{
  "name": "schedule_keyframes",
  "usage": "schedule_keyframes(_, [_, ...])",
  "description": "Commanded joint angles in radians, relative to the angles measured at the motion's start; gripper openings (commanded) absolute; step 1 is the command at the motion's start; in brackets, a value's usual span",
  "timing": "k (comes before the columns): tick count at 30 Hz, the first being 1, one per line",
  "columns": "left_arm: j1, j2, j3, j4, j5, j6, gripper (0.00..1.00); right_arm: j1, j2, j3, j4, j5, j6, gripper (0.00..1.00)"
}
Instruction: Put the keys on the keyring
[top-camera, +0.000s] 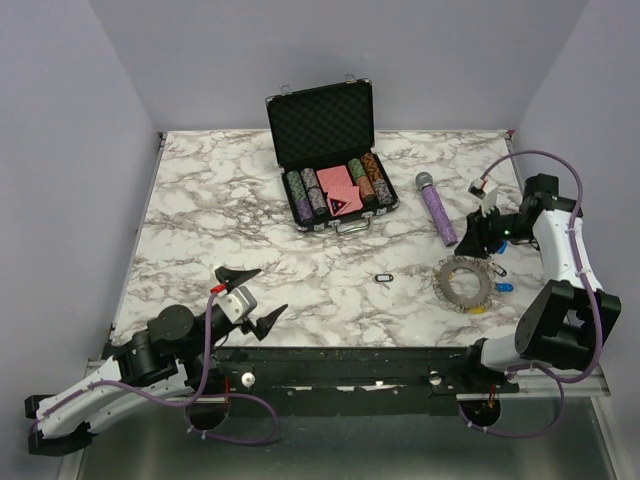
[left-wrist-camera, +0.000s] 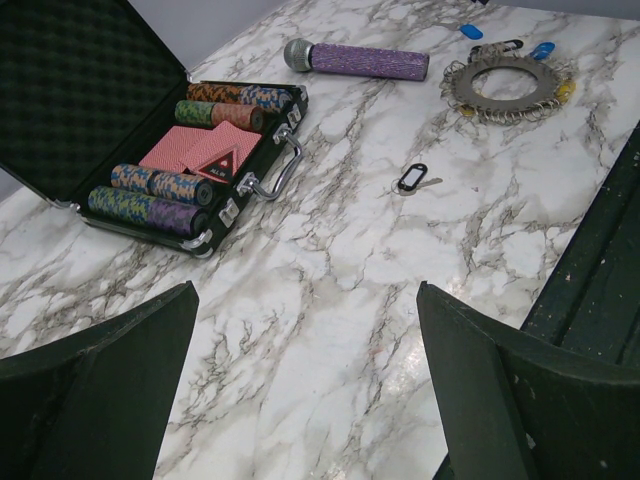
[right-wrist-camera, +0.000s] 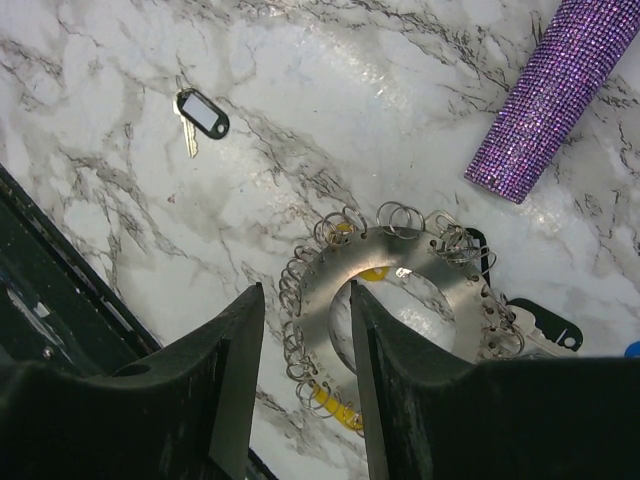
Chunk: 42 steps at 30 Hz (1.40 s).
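The keyring (top-camera: 463, 282), a flat silver ring fringed with small split rings, lies at the right of the table. A black-headed key (top-camera: 384, 278) lies alone to its left. Blue (top-camera: 503, 288) and yellow (top-camera: 478, 309) keys sit at the ring's edge. My right gripper (top-camera: 480, 243) hovers over the ring. In the right wrist view it (right-wrist-camera: 305, 310) is open, with the near band of the keyring (right-wrist-camera: 330, 300) showing between the fingers. The black key (right-wrist-camera: 202, 113) lies apart. My left gripper (top-camera: 255, 295) is open and empty near the front edge, far from the black key (left-wrist-camera: 412, 179).
An open black chip case (top-camera: 330, 160) with chips and cards stands at the back centre. A purple microphone (top-camera: 436, 208) lies between the case and the ring. The table's dark front rail (top-camera: 350, 360) runs below both grippers.
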Motion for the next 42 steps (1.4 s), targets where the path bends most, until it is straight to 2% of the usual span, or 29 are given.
schedule_keyframes(1, [0.005,-0.013,0.001,0.0,0.026,0.001,0.99,-0.008,-0.008,-0.018,-0.022,-0.002,-0.025,0.48])
schedule_keyframes(13, [0.005,-0.013,-0.002,0.0,0.026,0.002,0.99,-0.027,0.015,-0.021,-0.022,0.021,-0.039,0.48])
schedule_keyframes(21, [0.005,-0.013,-0.001,0.001,0.027,0.002,0.99,-0.037,0.055,0.022,-0.034,0.108,-0.079,0.48])
schedule_keyframes(27, [0.005,-0.013,-0.001,0.001,0.029,0.002,0.99,-0.037,0.095,0.019,-0.06,0.112,-0.133,0.48])
schedule_keyframes(42, [0.005,-0.008,-0.004,0.001,0.027,0.004,0.99,-0.037,0.116,0.017,-0.059,0.122,-0.148,0.48])
